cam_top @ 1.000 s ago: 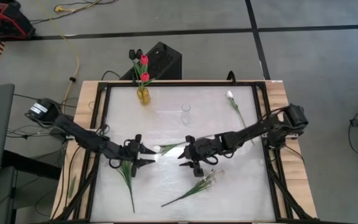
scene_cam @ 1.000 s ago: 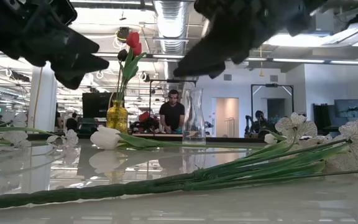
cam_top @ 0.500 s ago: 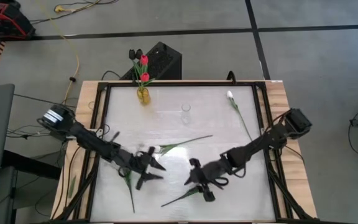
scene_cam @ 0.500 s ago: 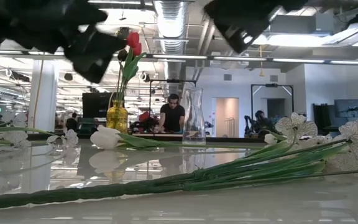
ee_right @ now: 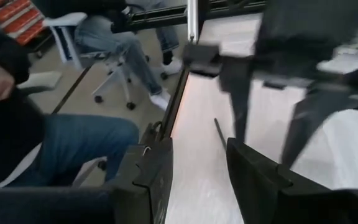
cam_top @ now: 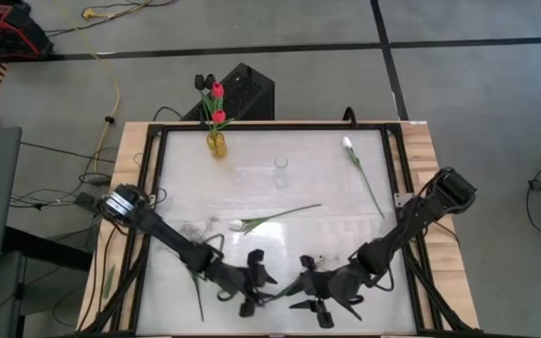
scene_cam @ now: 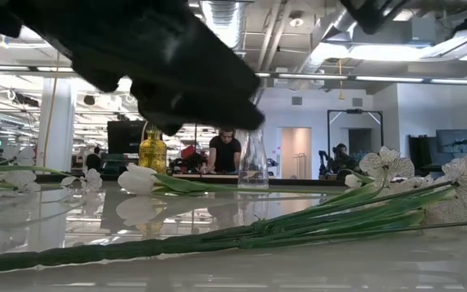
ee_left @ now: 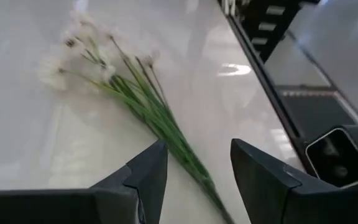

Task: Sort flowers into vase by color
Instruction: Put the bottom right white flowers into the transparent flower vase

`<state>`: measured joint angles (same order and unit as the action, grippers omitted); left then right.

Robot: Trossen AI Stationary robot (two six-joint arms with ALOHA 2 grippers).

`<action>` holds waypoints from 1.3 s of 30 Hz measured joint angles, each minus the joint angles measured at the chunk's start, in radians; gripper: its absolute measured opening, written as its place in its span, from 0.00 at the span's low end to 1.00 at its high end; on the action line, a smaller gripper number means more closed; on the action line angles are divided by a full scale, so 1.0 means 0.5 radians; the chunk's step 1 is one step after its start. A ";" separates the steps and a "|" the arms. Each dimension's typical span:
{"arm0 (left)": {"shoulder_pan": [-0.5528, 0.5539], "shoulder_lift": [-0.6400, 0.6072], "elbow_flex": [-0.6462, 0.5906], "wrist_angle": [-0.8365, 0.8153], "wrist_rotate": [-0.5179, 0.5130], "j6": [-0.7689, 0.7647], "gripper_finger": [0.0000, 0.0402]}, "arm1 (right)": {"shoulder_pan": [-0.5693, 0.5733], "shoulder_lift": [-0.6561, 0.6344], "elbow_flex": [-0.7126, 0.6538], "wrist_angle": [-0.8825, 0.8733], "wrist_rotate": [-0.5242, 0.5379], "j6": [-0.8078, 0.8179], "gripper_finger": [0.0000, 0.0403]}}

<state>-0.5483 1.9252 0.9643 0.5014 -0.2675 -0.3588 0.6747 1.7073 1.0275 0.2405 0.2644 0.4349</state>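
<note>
The left tool (cam_top: pixel 255 284) hangs at about six o'clock on the bench (cam_top: pixel 327 188), its two dark fingers (ee_left: pixel 148 171) parted over the green stems of a sprig of tiny white blossoms (ee_left: pixel 120 87) lying flat on the glossy white top, gripping nothing. Facing it just beside, at about five o'clock, the right tool (cam_top: pixel 310 296) also stands with its fingers (ee_right: pixel 151 168) apart and empty. Toward the centre lies a white tulip-like flower (cam_top: pixel 270 217), thin-stemmed; another white flower (cam_top: pixel 360 169) lies at about two o'clock, and a leafy stem (cam_top: pixel 195 282) at about seven. At eleven o'clock a small yellow glass vase (cam_top: pixel 216 143) holds red and dark tulips (cam_top: pixel 216 103) upright. At twelve, a clear narrow-necked glass vase (scene_cam: pixel 252 154) stands empty.
</note>
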 joint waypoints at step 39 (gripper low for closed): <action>-0.146 0.292 0.399 -0.747 -0.624 -0.156 0.00 | 0.218 0.000 0.000 0.062 0.262 -0.101 0.44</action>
<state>-0.6214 2.0710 1.1635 0.1278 -0.5797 -0.4367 0.7837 1.7073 1.0275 0.2713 0.3954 0.3843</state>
